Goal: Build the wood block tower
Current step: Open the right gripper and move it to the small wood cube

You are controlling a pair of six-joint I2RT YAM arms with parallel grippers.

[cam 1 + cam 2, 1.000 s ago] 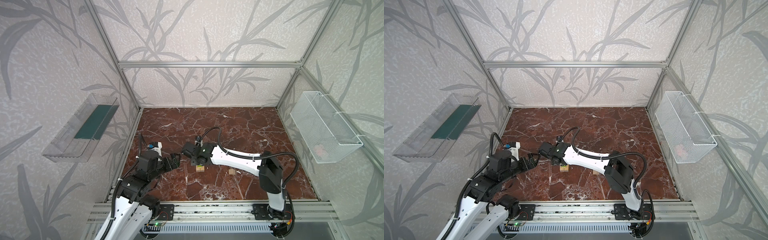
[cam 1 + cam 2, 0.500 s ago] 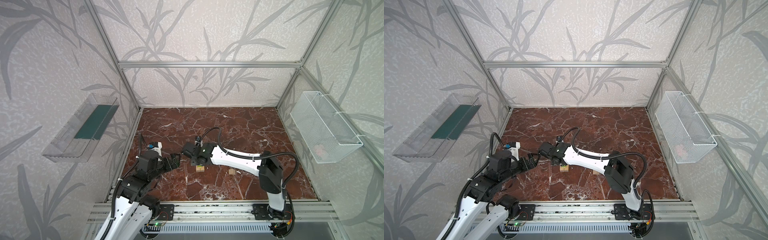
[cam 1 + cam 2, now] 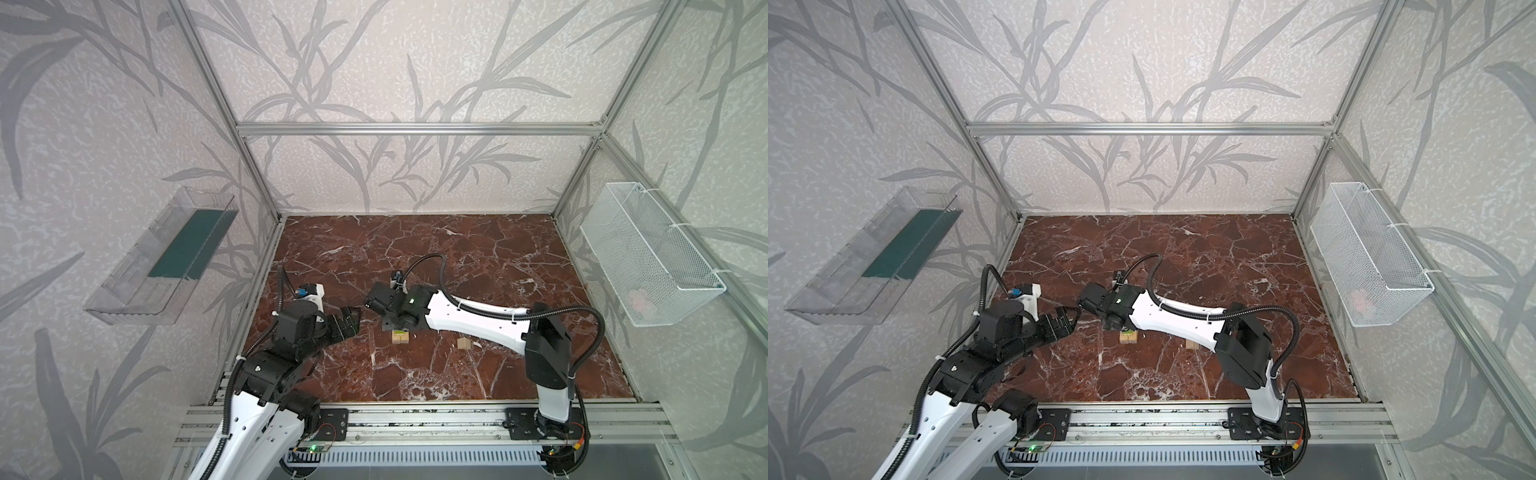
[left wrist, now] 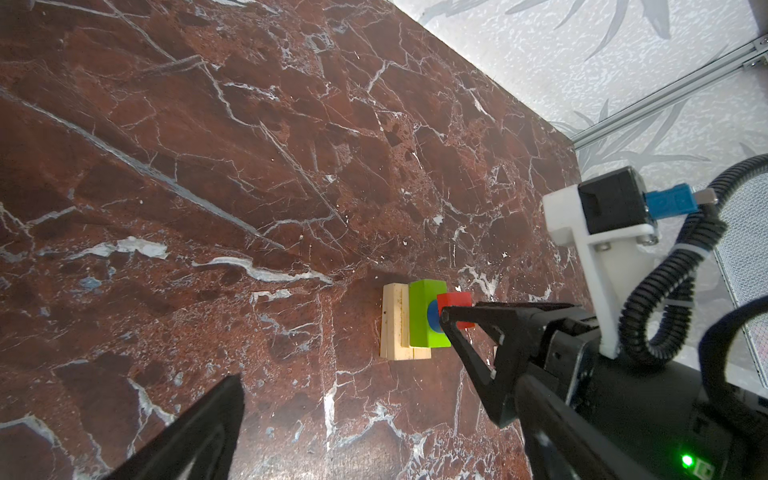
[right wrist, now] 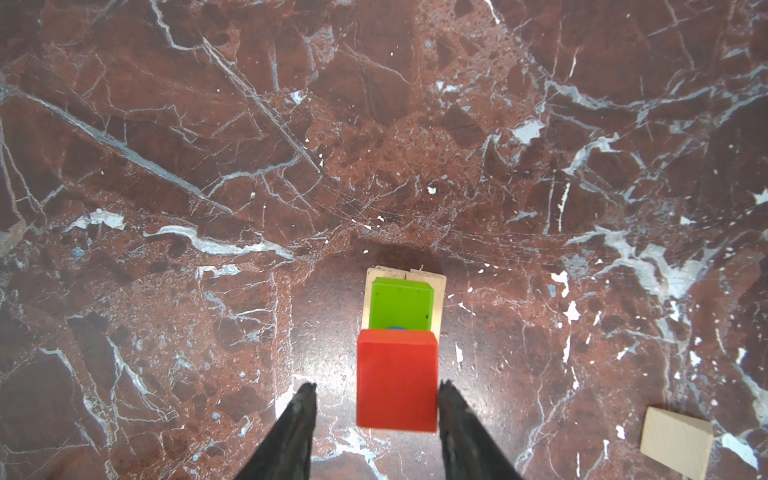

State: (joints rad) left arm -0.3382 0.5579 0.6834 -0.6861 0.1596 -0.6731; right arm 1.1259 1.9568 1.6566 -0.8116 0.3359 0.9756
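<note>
Little has shifted vs. a sec ago. In both top views the arms sit where they were: right arm reached across over the tower, left arm parked beside it. The change is at the right jaws, which have eased apart around the red cube. In the right wrist view bare tabletop shows btwn one finger and the cube, and the other finger sits just at its edge, so they're open, not clamping.

The cube sits on the blue piece, that on the lime-green oblong, and that on the pale planks. This reads as the cube just placed and let go, and the stack stands (how centred the cube is can't be judged from here). Prob. left to do: the pale pointed piece, lying alone near the tower on the right arm's side. Left jaws are wide open, empty, aimed at the tower and not touching it.

Tabletop: red-brown marble look w/ white veins. Room: grey leaf-print walls, alu frame, a clear tray on the left wall, and a white wire basket on the right wall w/ sth pinkish inside.
</note>
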